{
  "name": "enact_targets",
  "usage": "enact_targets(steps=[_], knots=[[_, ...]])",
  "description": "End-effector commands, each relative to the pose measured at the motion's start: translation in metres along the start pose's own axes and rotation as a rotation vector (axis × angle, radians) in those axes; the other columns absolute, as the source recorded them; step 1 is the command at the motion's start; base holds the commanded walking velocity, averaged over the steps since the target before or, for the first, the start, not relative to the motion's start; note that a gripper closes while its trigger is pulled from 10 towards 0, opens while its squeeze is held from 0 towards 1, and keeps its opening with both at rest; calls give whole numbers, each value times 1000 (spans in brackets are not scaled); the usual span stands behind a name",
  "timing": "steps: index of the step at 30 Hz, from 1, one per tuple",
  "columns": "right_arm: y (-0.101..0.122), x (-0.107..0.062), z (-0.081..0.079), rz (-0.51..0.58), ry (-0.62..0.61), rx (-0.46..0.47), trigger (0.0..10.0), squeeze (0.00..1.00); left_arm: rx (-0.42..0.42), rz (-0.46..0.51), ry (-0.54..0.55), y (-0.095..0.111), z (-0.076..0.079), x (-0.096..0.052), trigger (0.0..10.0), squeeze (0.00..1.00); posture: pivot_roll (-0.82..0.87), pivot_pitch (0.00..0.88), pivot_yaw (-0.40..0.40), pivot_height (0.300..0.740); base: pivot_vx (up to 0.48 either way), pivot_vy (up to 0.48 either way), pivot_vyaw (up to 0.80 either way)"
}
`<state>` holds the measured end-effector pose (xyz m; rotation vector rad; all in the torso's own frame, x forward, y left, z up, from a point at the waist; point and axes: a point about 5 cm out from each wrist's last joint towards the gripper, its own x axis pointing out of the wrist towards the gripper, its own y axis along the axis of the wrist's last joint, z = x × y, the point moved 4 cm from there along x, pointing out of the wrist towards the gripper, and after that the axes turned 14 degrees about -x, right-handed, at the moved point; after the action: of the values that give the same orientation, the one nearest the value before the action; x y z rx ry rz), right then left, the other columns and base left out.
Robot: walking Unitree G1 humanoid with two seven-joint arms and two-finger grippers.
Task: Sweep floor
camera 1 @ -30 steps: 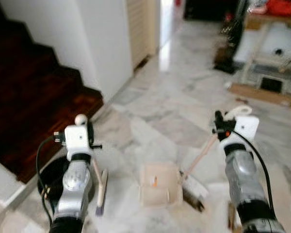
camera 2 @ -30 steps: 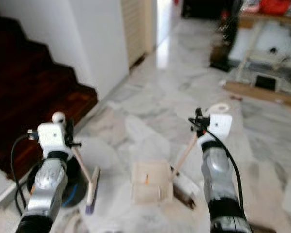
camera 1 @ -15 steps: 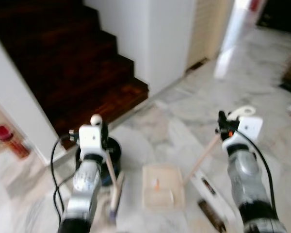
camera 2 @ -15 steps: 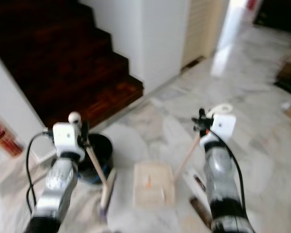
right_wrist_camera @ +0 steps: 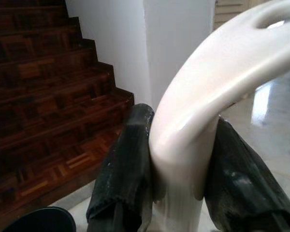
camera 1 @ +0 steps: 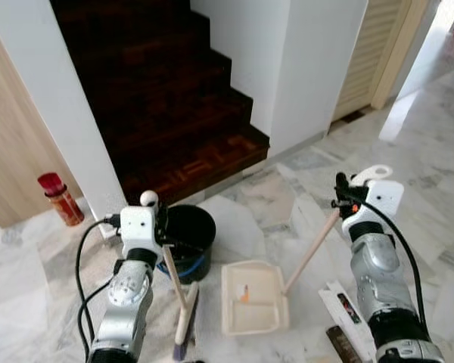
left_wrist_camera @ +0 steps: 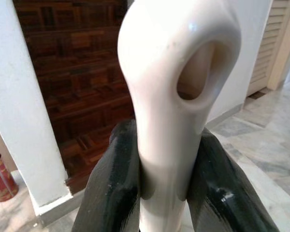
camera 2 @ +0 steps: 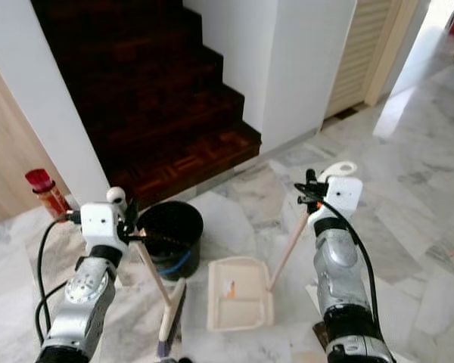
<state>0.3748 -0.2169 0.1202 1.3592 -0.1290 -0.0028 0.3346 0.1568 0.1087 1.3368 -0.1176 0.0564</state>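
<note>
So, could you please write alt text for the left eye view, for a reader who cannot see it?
The left gripper holds a broom and the right gripper holds the long handle of a cream dustpan resting on the marble floor. A black bucket stands by dark wooden stairs, with a red can near the wall.

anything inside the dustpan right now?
One small orange scrap lies on the cream dustpan, near the middle of its tray. The rest of the tray looks bare. Its long handle runs up into the right hand. What is under the pan cannot be seen.
</note>
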Motion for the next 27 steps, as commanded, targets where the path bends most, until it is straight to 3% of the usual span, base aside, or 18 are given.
enact_targets(steps=[1,27], knots=[[12,7,0,38,-10,32,10000,0,0,45,-13,14,0,1,10000,0,37,0,19,740,0,439,0],[10,8,-1,26,-16,43,10000,0,-1,44,-22,19,2,2,10000,0,43,0,21,740,0,398,0]])
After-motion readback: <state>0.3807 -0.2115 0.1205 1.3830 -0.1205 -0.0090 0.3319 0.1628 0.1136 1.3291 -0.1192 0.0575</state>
